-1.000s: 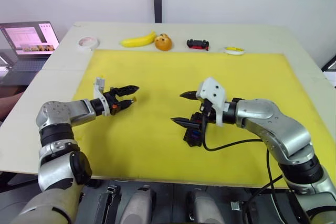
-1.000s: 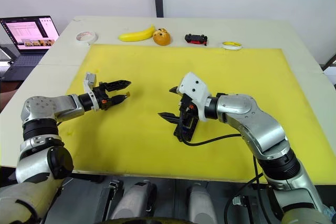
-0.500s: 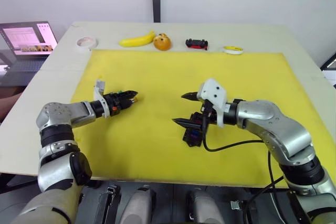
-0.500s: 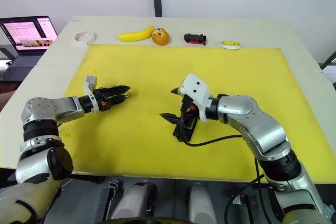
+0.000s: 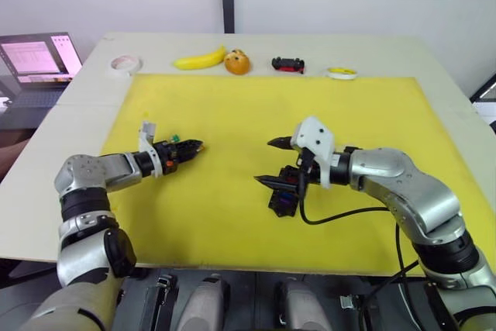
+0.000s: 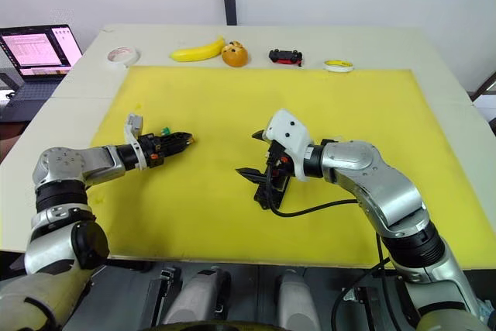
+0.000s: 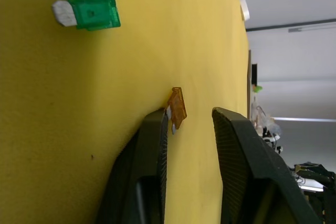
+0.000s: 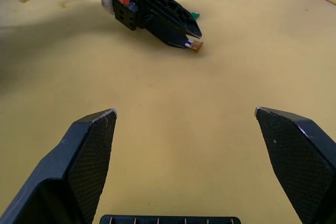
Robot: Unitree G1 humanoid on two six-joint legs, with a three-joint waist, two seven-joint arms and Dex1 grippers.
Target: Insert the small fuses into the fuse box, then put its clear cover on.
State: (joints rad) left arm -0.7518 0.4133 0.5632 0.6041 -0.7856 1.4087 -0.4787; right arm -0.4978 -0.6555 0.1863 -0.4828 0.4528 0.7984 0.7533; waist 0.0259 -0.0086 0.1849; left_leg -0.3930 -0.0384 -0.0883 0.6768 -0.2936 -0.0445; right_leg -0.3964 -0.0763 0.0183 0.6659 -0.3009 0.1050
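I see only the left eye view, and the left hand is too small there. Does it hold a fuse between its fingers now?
Observer: Not clamped. In the left wrist view the orange fuse touches one finger of the left hand, and the other finger stands apart from it.
Operator: Is there another fuse near it?
Observer: Yes. A green fuse lies flat on the yellow mat, beyond the orange one, with its metal blades showing.

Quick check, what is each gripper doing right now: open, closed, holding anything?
Left gripper: fingers slightly apart at the orange fuse on the yellow mat; a firm grip cannot be told.
Right gripper: open wide, empty, above the fuse box.
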